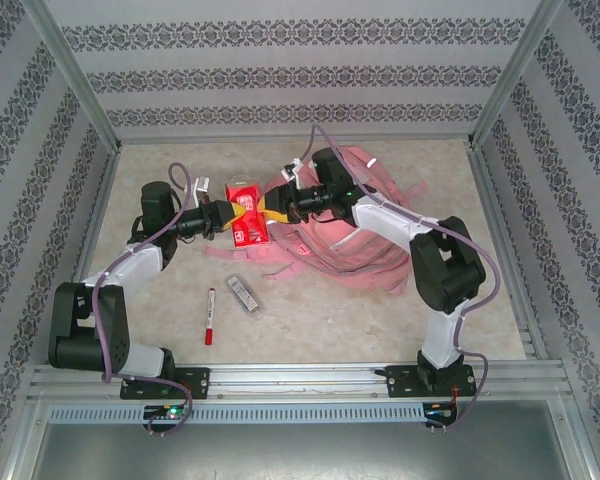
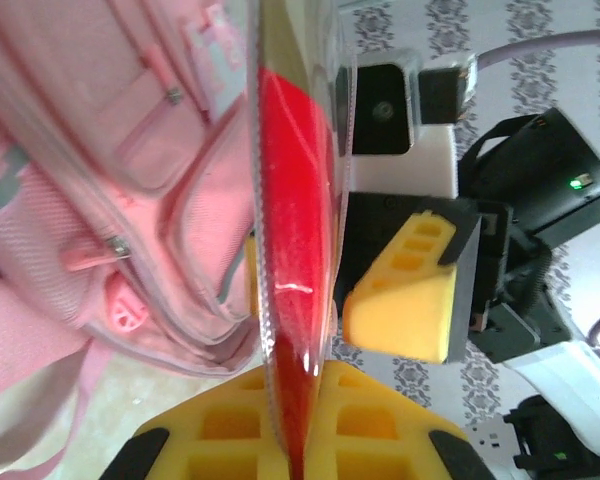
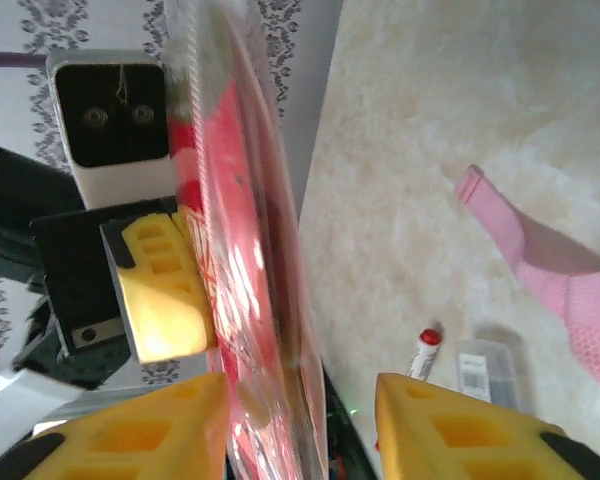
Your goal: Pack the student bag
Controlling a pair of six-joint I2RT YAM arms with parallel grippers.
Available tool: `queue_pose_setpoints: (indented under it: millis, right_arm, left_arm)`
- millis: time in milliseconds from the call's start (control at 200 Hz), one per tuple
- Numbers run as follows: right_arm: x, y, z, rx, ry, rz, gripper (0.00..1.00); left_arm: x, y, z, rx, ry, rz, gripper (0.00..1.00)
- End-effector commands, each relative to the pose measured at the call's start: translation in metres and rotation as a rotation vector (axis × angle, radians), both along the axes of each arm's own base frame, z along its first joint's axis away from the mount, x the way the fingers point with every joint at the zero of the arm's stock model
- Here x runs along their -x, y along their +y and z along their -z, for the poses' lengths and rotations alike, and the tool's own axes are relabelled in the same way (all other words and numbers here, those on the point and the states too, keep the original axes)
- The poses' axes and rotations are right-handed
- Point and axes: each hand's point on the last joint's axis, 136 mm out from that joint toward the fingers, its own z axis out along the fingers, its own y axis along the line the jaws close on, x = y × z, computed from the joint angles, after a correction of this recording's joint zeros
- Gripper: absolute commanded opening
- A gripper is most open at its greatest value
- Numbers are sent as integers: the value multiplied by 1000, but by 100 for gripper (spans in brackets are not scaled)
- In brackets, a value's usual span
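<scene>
A flat red packet in clear wrap (image 1: 247,215) hangs above the table between my two grippers. My left gripper (image 1: 223,215) is shut on its edge; in the left wrist view both yellow pads (image 2: 230,430) pinch the packet (image 2: 292,230). My right gripper (image 1: 272,208) stands open around the packet's other edge (image 3: 245,250), with a wide gap to one finger (image 3: 450,420). The student bag (image 1: 350,235), big, pink and soft, lies on the table behind and right of the packet, its front pockets and zips (image 2: 110,170) showing.
A red-capped marker (image 1: 210,315) and a small clear box (image 1: 244,295) lie on the table near the front left, also seen as marker (image 3: 423,352) and box (image 3: 485,370). Pink bag straps (image 1: 380,275) trail toward the left arm. Patterned walls enclose the table.
</scene>
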Motion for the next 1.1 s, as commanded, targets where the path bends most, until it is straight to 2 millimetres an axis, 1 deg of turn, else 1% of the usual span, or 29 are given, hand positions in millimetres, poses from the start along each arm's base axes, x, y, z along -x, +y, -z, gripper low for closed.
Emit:
queue_pose_setpoints:
  millis: [0,120,200,260,340,390,440,520,610,635,665,675,680,685,690,695,700,705,720,744,809,844,889,944,984,1009,1049,1069,1094]
  right_arm:
    - [14,-16,-38,-104,-110,-65,47]
    - [29,-25,-51,-159,-136,-127,53]
    - [35,-24,-55,-173,-148,-144,53]
    - [35,-23,-58,-178,-150,-142,46]
    - [31,-23,-59,-182,-145,-124,30]
    - [26,-25,-58,-177,-133,-100,18]
    - [22,-28,-57,-173,-127,-75,9]
    - [21,-34,-58,-173,-130,-61,7]
    - [24,-36,-60,-180,-130,-64,4]
    - [25,-36,-61,-185,-133,-70,4]
    - [29,-35,-65,-198,-141,-85,14]
    - [30,-35,-65,-200,-143,-88,14]
    - [30,-34,-66,-202,-145,-91,17]
    - [31,-34,-66,-204,-147,-94,17]
    - [32,-34,-67,-206,-149,-98,21]
    - [33,-33,-67,-209,-152,-101,26]
    - [33,-33,-67,-209,-152,-101,26]
    - [33,-33,-68,-210,-154,-103,32]
    - [35,-33,-69,-212,-157,-110,41]
    - [37,-31,-69,-214,-161,-117,44]
    - [42,-29,-71,-221,-171,-138,44]
    - [43,-27,-71,-225,-173,-147,40]
    - [43,-27,-71,-225,-176,-141,28]
    - [39,-28,-70,-222,-177,-120,11]
    - [35,-31,-70,-220,-178,-100,5]
    - [32,-34,-70,-218,-177,-82,4]
    - [26,-41,-69,-211,-174,-46,1]
    - [22,-46,-68,-206,-170,-22,0]
    - [16,-53,-68,-198,-166,12,0]
  left_arm:
    - [12,-15,-32,45,-131,98,0]
    - [20,-30,-37,51,-143,152,0]
    - [27,-42,-39,44,-145,199,0]
    - [30,-49,-37,33,-141,222,0]
    - [32,-54,-41,31,-154,233,0]
    - [33,-56,-44,36,-163,237,1]
    - [35,-59,-46,37,-161,246,2]
    - [37,-64,-46,29,-161,263,4]
    - [38,-70,-45,22,-158,274,4]
    - [39,-73,-45,23,-159,280,4]
    - [40,-76,-45,27,-157,289,4]
    - [40,-77,-46,29,-158,291,3]
    - [40,-77,-46,30,-158,292,3]
    - [40,-78,-46,31,-158,293,3]
    - [40,-78,-46,32,-158,293,3]
    - [40,-79,-46,32,-158,295,2]
    - [40,-79,-46,34,-157,296,2]
    - [39,-80,-47,35,-158,296,2]
    - [40,-81,-46,39,-155,301,1]
    - [40,-83,-48,46,-156,308,1]
    - [40,-88,-47,54,-154,323,1]
    - [40,-89,-46,54,-155,332,1]
    - [42,-92,-45,54,-146,345,1]
    - [44,-93,-44,52,-144,352,2]
    - [44,-93,-44,47,-147,348,3]
    - [44,-92,-43,43,-147,344,7]
    - [44,-91,-42,29,-159,332,24]
    - [43,-91,-42,18,-171,326,28]
    - [43,-90,-38,-2,-171,316,29]
